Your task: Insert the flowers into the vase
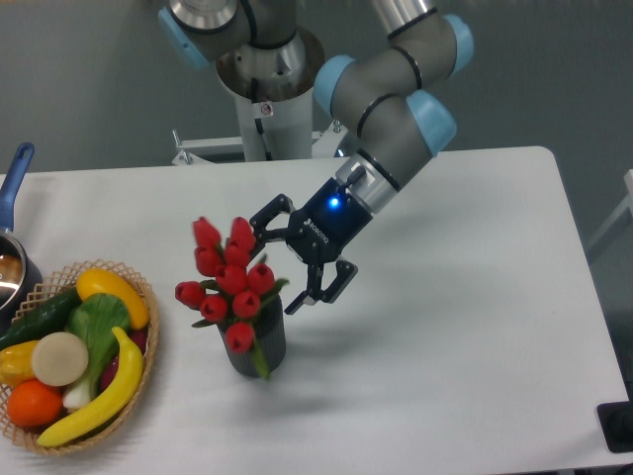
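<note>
The flowers [226, 279], a bunch of red tulip buds with green leaves, stand in the vase [260, 347], a small dark grey cylinder near the table's middle front. The buds lean to the upper left over the vase's mouth and hide it. My gripper [289, 259] is just right of and behind the bunch, at bud height. Its jaws are spread wide apart, one finger [269, 215] above and one finger [321, 290] lower right. Nothing is between them.
A woven wicker basket [146, 336] with toy fruit and vegetables, among them a banana [99, 396] and an orange [34, 404], sits at the front left. A pot with a blue handle [14, 176] is at the left edge. The arm's base stands at the table's far edge.
</note>
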`<action>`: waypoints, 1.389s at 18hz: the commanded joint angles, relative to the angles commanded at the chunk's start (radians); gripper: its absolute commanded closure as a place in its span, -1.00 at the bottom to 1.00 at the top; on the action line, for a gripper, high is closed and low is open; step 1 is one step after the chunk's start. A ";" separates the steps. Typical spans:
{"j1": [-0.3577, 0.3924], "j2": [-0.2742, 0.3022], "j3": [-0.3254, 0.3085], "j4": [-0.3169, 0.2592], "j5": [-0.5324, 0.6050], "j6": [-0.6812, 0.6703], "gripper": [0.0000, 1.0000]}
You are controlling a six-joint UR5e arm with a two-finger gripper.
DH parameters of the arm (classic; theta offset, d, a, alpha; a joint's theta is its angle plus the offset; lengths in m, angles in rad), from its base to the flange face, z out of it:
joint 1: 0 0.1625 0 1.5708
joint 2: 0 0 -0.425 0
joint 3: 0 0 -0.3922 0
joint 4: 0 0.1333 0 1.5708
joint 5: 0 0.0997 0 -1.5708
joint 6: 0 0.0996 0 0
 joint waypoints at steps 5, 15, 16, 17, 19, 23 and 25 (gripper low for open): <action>0.038 0.062 -0.008 0.000 0.278 0.002 -1.00; 0.121 0.140 0.051 -0.014 0.586 0.064 -1.00; 0.121 0.147 0.052 -0.017 0.602 0.077 -1.00; 0.123 0.160 0.058 -0.026 0.619 0.104 -1.00; 0.143 0.169 0.090 -0.087 0.654 0.194 -1.00; 0.199 0.169 0.210 -0.306 0.665 0.346 -1.00; 0.222 0.164 0.264 -0.408 0.665 0.431 -1.00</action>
